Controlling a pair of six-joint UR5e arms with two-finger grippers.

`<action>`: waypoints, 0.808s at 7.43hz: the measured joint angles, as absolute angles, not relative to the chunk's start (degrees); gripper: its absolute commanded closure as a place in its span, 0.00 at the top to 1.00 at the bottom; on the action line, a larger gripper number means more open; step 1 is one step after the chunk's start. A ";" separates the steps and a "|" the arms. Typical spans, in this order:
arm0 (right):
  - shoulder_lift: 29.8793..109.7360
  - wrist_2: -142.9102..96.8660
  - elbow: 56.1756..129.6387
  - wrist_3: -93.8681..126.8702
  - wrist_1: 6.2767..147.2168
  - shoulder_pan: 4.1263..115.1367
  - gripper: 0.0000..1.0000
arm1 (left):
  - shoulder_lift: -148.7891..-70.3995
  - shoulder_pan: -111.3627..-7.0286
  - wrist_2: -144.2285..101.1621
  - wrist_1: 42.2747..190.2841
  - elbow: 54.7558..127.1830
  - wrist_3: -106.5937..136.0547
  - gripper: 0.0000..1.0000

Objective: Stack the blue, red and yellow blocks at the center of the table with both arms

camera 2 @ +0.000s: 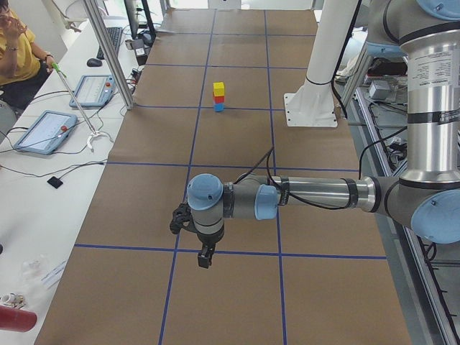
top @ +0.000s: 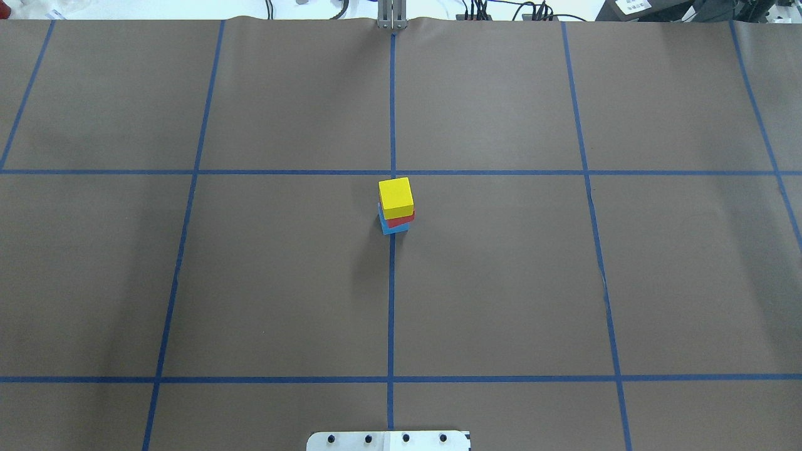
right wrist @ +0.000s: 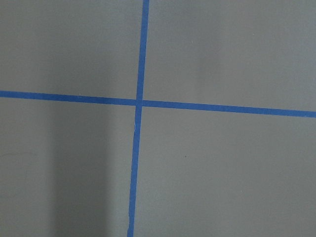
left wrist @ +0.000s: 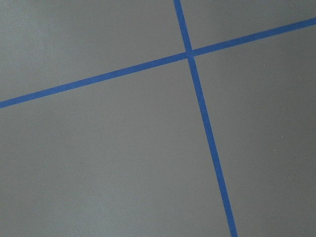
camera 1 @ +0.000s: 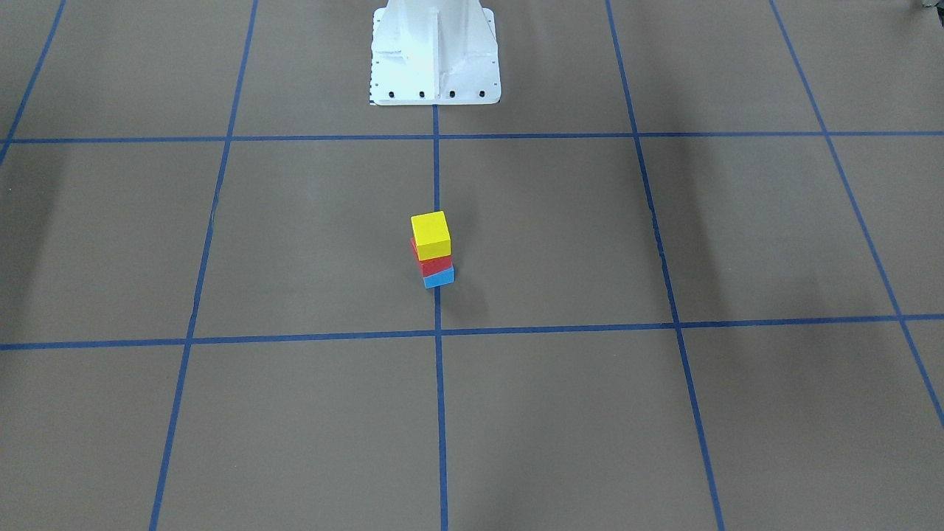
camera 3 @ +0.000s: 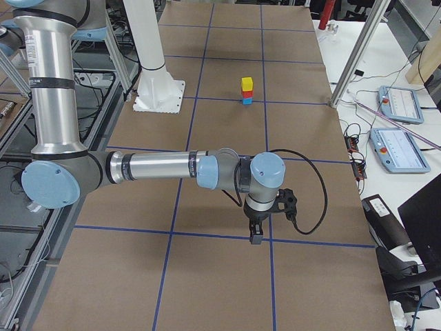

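A stack stands at the table's centre on the middle blue line: yellow block [top: 396,195] on top, red block [top: 401,220] in the middle, blue block [top: 393,228] at the bottom. It shows in the front view too, yellow block [camera 1: 431,234], red block [camera 1: 434,265], blue block [camera 1: 439,278], and small in the side views [camera 2: 218,97] [camera 3: 247,90]. My left gripper [camera 2: 205,258] shows only in the exterior left view, far from the stack; I cannot tell whether it is open or closed. My right gripper [camera 3: 255,235] shows only in the exterior right view, likewise far off; whether it is open or closed is unclear.
The robot's white base [camera 1: 435,55] stands at the table's robot-side edge. Blue tape lines grid the brown table [top: 501,282]. Tablets [camera 2: 44,131] and cables lie on the side bench; a person [camera 2: 18,43] sits there. Both wrist views show only bare table with tape crossings.
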State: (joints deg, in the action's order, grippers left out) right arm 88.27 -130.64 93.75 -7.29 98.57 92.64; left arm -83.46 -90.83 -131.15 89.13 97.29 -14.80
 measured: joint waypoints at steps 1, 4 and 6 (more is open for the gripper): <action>88.65 -130.61 93.80 -7.24 98.49 92.64 1.00 | -83.03 -90.82 -131.14 89.17 97.30 -14.84 1.00; 90.06 -130.49 93.80 -6.89 98.24 92.64 1.00 | -80.85 -90.79 -131.06 89.15 97.63 -14.85 1.00; 90.54 -130.49 93.76 -6.80 98.20 92.64 1.00 | -79.84 -90.79 -130.92 89.13 97.74 -14.91 1.00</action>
